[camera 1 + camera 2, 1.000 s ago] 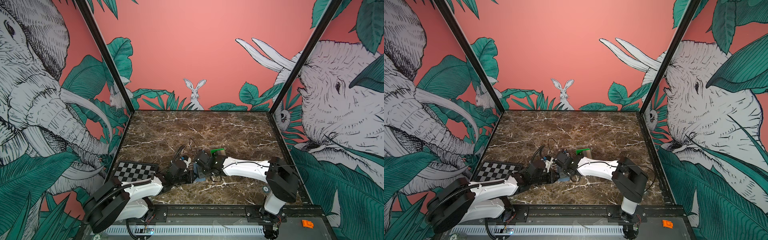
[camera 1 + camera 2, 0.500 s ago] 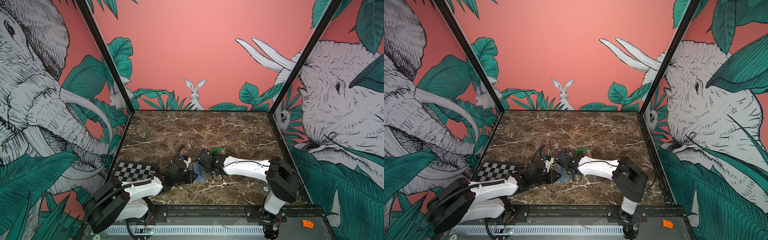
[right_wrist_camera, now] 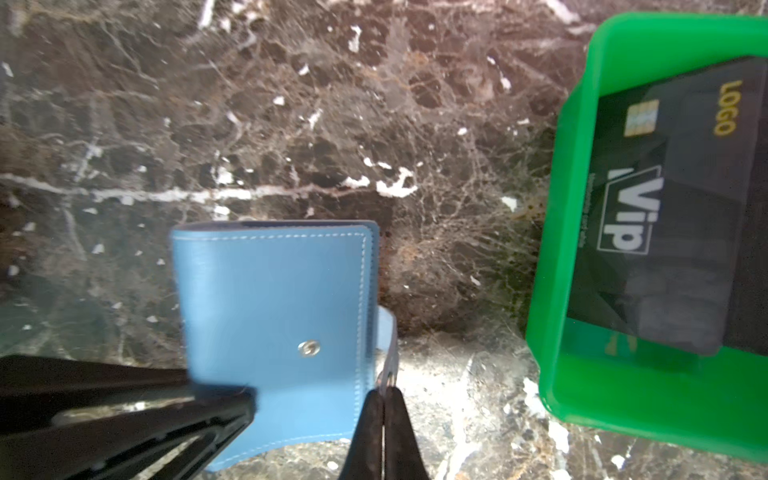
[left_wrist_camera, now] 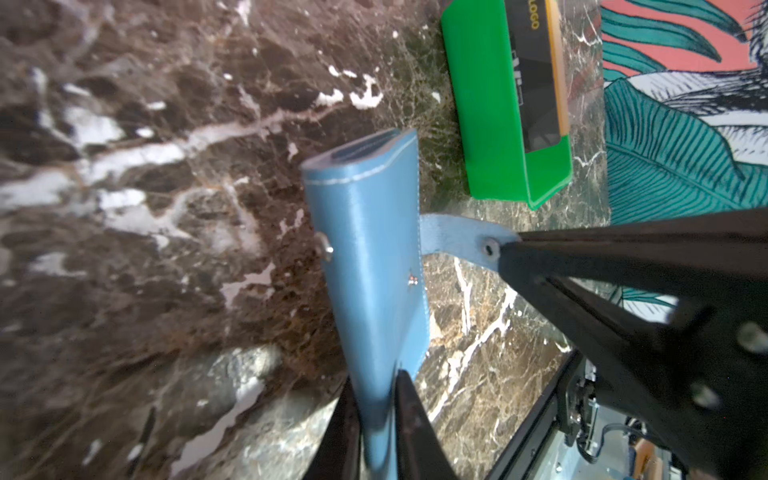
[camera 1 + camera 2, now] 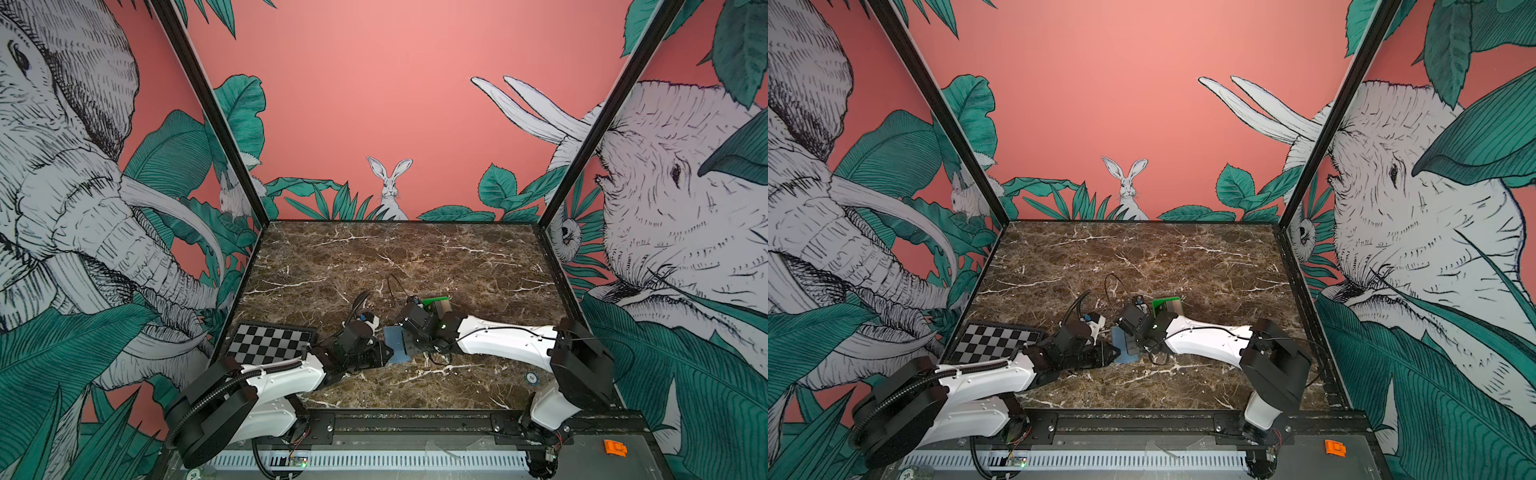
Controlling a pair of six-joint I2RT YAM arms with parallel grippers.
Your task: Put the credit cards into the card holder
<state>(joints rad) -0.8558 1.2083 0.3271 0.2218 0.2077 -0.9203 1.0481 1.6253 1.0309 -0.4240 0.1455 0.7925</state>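
Found card holder (image 3: 274,291) folded shut, held between both claws over the near middle of the bench (image 5: 374,257). Noted left claw (image 4: 375,380) clamped on one end, a finger against each face. Noted right claw (image 3: 384,395) pinched tight on snap tab (image 4: 457,237), drawn clear of its stud (image 3: 309,348). Located black VIP credit card (image 3: 665,208) lying in green tray (image 3: 557,249) on bench, near card holder but apart.

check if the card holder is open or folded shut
The card holder is folded shut but unsnapped: covers together, stud bare, snap tab sticking out, pinched by the right hand.
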